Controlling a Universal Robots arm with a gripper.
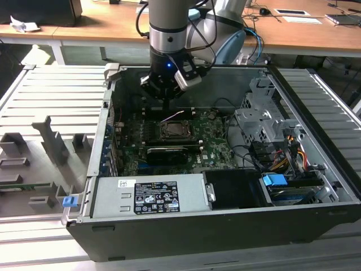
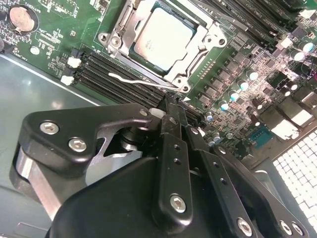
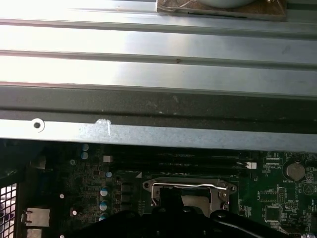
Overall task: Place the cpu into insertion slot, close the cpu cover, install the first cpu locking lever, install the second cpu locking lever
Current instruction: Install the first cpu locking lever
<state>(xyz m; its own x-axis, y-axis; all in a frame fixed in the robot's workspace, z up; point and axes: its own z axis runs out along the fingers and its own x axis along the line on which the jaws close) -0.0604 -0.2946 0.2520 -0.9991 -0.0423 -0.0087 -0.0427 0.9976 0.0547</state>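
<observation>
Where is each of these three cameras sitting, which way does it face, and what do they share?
Exterior view: off the arm, above the open computer case, looking down; arm and gripper show.
Second wrist view: on the arm, facing the cpu past the gripper.
First wrist view: on the arm, facing the case wall.
Shared: the cpu cover.

- A robotics lab or test workshop.
- An open black desktop computer case [image 1: 225,226] with a green motherboard [image 1: 211,148] sits on a ribbed grey metal work surface [image 1: 51,96].
- Long wooden desks [image 1: 293,34] with papers stand behind; a grey fixture tray [image 1: 39,164] sits beside the case.
</observation>
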